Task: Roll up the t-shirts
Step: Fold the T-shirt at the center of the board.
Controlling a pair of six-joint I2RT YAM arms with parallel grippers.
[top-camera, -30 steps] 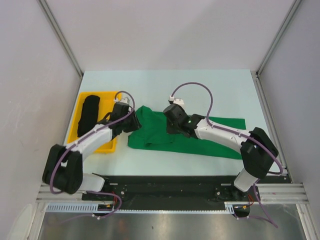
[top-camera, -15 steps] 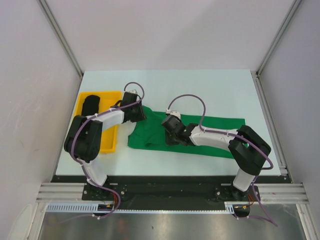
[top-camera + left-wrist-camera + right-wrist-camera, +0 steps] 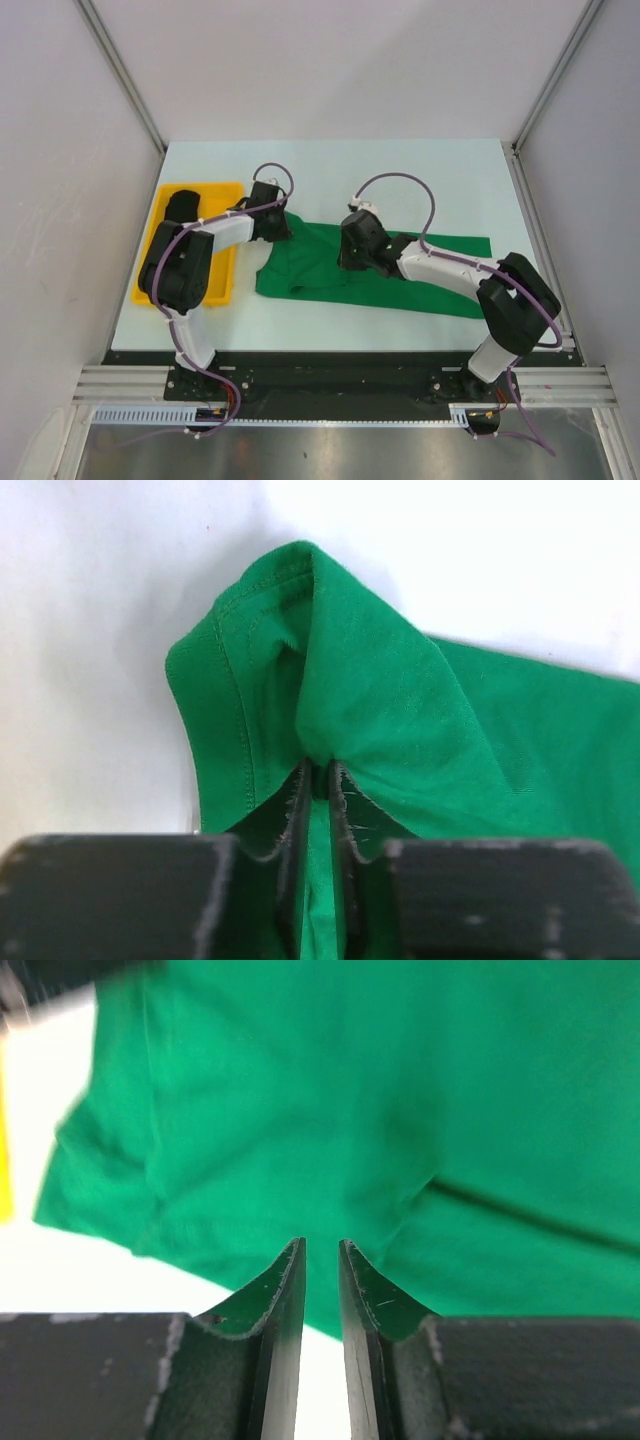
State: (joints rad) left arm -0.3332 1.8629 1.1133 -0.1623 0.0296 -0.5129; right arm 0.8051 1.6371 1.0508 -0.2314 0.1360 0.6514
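Status: green t-shirt (image 3: pixel 320 275) lies flat-ish on the white table (image 3: pixel 420 170), just beside the yellow tray (image 3: pixel 220 278) on its right side and stretching well away from it as a long band. The end nearest the tray is bunched and wider.

Left gripper (image 3: pixel 318 770) is at the shirt's hemmed corner closest to the tray's far right corner. Fingers are pressed together on a fold of green cloth, and the fabric tents up from the pinch with the stitched hem curling over to one side.

Right gripper (image 3: pixel 320 1245) is further from the tray than the left one, over the shirt's mid-section. Its fingers stand a thin slit apart with nothing between them; green cloth and a strip of table show through the gap. The tips don't touch the fabric.

Black t-shirt (image 3: pixel 178 212) sits rolled inside the tray, along its left side, partly hidden by the left arm.
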